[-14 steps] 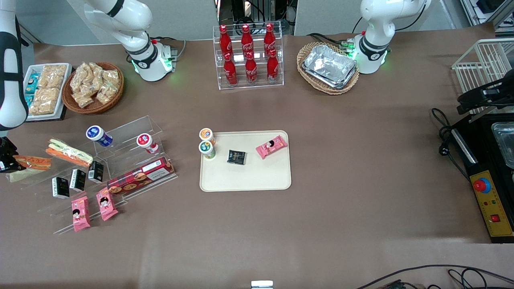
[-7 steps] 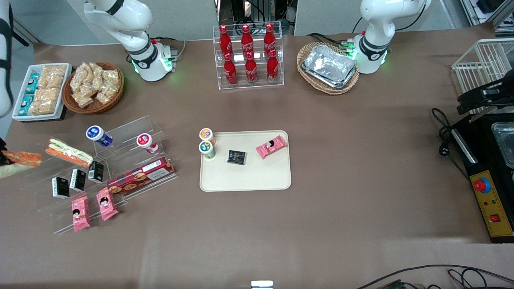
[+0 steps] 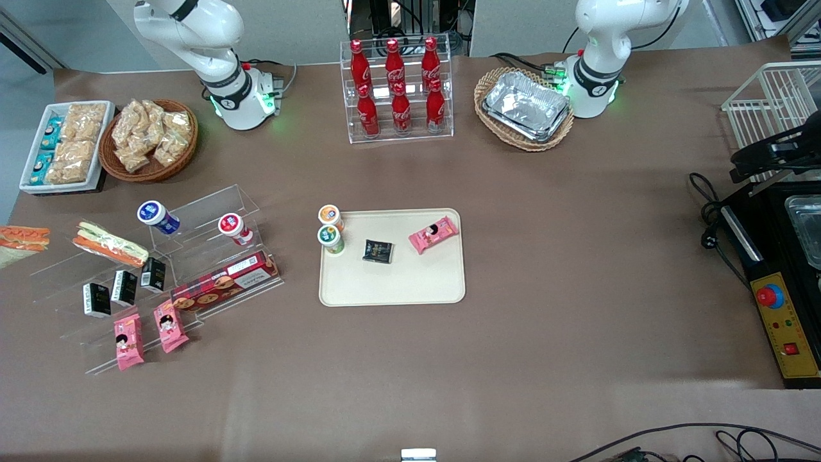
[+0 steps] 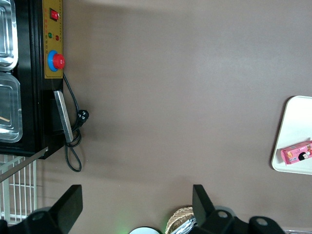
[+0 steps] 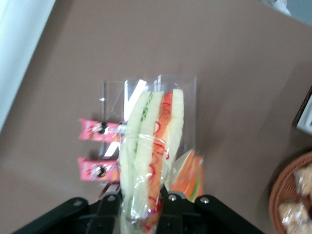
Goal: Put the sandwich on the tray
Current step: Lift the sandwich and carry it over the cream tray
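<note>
1. Nearest the front camera, two pink snack packets (image 3: 128,340) lay on the lowest step of a clear acrylic shelf (image 3: 211,218), toward the working arm's end of the desk (image 3: 577,256).
2. Slightly farther, the cream tray (image 3: 391,289) sat near the middle of the desk. It carried a black packet (image 3: 378,251), a pink packet (image 3: 434,234) and two small cups (image 3: 330,238) at one corner, with no sandwich on it.
3. At about the same depth, the sandwich (image 3: 22,237) showed at the very edge of the front view, off the working arm's end of the shelf and well apart from the tray.
4. In the right wrist view the end effector (image 5: 141,204) was clamped on the sandwich (image 5: 146,156), one finger (image 5: 109,201) on each bread face. The wedge hung off the end of the shelf, away from the pink packets.
5. A longer sandwich (image 3: 109,244) lay on an upper shelf step, just beside the held one.
6. Farther off stood a wicker basket of snacks (image 3: 151,138), a white dish of packets (image 3: 64,144), a rack of red bottles (image 3: 397,90) and foil trays (image 3: 526,106) in a basket.
</note>
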